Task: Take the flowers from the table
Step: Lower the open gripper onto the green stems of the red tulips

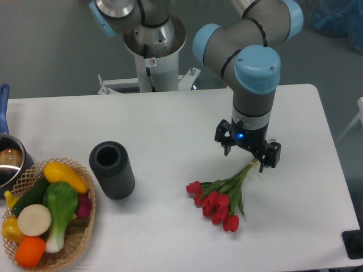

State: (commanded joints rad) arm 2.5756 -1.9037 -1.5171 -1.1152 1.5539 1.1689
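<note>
White and matte, the table fills most of the view, with a grey floor behind it and the arm's pedestal at the far edge. Flowers: a small bunch of red tulips lying on the tabletop right of centre, the red heads fanned toward the near edge and the pale green stems running up and to the right. Gripper: pointed straight down over the stem ends, its dark body covering the place where the stems finish. From this angle the fingertips are hidden behind the housing, so whether the fingers are open or closed cannot be told. Other items, all well apart from the bunch: a dark ribbed cylinder left of centre; a wicker basket of coloured vegetables and fruit at the near left corner; a metal pot with a blue handle at the left edge.

Progress, as a judgement: the approach appears still under way, the tool being above the stem ends. The tulip heads seem to rest on the surface, so the lift is not yet done. Remaining: finishing the approach, securing the grasp, and raising the bunch off the table.
</note>
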